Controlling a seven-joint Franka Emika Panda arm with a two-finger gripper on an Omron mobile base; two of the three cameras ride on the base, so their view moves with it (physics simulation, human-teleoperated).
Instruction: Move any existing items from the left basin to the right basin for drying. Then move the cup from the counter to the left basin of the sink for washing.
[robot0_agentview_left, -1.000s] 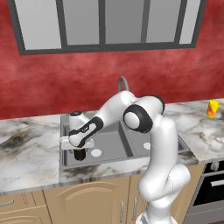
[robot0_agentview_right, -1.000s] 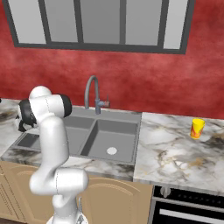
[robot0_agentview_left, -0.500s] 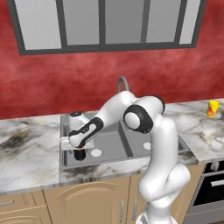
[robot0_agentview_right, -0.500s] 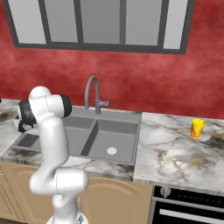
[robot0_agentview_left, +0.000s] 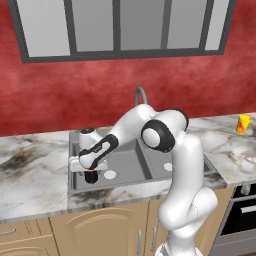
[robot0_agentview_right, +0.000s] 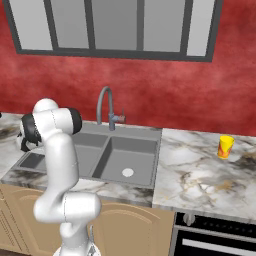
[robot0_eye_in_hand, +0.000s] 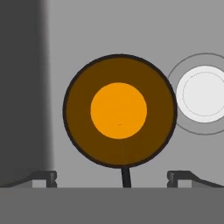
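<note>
Hand view looks straight down on the mug (robot0_eye_in_hand: 119, 110), with the white drain (robot0_eye_in_hand: 204, 94) just right of it and the gripper (robot0_eye_in_hand: 112, 177) fingers spread wide, touching nothing. Left base view shows the mug (robot0_agentview_left: 90, 176) standing in the left basin (robot0_agentview_left: 125, 165), left of its drain. Far right of the sink (robot0_agentview_right: 100, 150), the yellow cup (robot0_agentview_right: 225, 147) stands on the counter (robot0_agentview_right: 200, 175).

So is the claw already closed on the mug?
No, the claw is open, its fingertips spread wide apart, looking down on the mug.
</note>
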